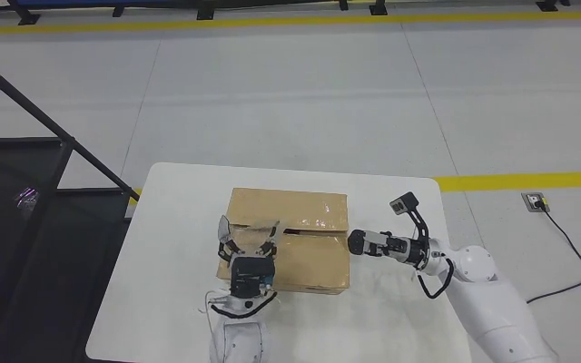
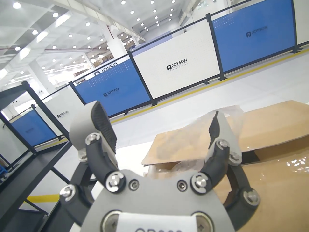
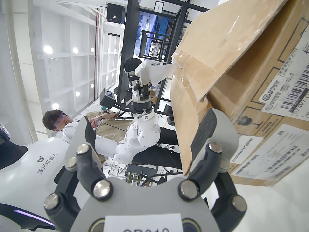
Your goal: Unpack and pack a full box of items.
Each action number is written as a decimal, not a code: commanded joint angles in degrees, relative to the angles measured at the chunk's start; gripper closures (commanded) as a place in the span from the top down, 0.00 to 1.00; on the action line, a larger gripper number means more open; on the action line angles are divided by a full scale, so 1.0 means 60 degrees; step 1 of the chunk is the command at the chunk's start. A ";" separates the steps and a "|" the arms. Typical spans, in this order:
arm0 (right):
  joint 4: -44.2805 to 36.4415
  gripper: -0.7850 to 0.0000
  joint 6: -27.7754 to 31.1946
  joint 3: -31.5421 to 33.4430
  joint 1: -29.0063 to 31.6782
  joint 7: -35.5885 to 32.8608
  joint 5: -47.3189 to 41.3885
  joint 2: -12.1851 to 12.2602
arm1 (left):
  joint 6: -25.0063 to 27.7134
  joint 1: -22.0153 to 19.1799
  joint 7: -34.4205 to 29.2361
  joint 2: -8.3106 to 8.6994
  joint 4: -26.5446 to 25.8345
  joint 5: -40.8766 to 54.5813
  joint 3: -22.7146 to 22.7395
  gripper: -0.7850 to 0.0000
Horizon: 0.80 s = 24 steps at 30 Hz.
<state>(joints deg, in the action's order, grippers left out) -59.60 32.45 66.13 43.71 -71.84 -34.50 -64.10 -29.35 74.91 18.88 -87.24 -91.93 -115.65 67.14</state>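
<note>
Left gripper (image 1: 246, 234): at the 7 o'clock corner of the cardboard box (image 1: 300, 213). Jaws spread wide, gripping nothing. One finger (image 2: 217, 131) has a strip of clear tape stuck to it, stretching from the box top; the other stands clear beside the box. Box rests mid white table (image 1: 172, 272). Right gripper (image 1: 354, 242): at the box's 3 o'clock side, jaws wide, nothing clamped. Side flap (image 3: 217, 56) edge lies between them, against one fingertip (image 3: 205, 134).
</note>
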 commanded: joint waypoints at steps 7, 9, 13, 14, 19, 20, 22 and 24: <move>0.0025 1.00 -0.0020 -0.0115 -0.0133 -0.0020 0.0154 0.0008 | -0.0078 -0.0119 0.0672 -0.0036 0.0510 -0.0852 -0.0538 1.00; -0.0009 1.00 0.0035 -0.0114 -0.0150 0.0036 0.0336 0.0024 | -0.0028 -0.0117 0.0654 -0.0042 0.0549 -0.0928 -0.0602 1.00; -0.0243 1.00 0.0072 -0.0076 -0.0093 0.0368 0.0886 0.0061 | 0.0159 -0.0098 0.0527 -0.0017 0.0520 -0.1248 -0.0574 1.00; -0.0343 1.00 0.0007 -0.0072 -0.0066 0.0476 0.1029 0.0070 | 0.0122 -0.0100 0.0510 -0.0022 0.0479 -0.1180 -0.0558 1.00; -0.0744 1.00 -0.0282 -0.0039 0.0088 0.0863 0.1404 0.0104 | -0.0104 -0.0083 0.0602 -0.0048 -0.0080 -0.0083 -0.0252 1.00; -0.0785 1.00 -0.0303 -0.0033 0.0111 0.0879 0.1413 0.0108 | -0.0087 -0.0050 0.0635 -0.0049 -0.0324 0.0288 -0.0132 1.00; -0.0820 1.00 -0.0338 -0.0021 0.0131 0.0894 0.1423 0.0114 | 0.0009 0.0051 0.0739 -0.0038 -0.0942 0.1062 0.0172 1.00; -0.0846 1.00 -0.0384 -0.0054 0.0114 0.0869 0.1477 0.0113 | 0.0421 0.0241 0.0705 -0.0024 -0.1721 0.2151 0.0488 1.00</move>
<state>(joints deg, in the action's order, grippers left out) -64.61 30.31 65.94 44.49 -66.52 -25.82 -63.40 -28.48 75.66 23.28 -87.44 -99.12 -107.32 68.92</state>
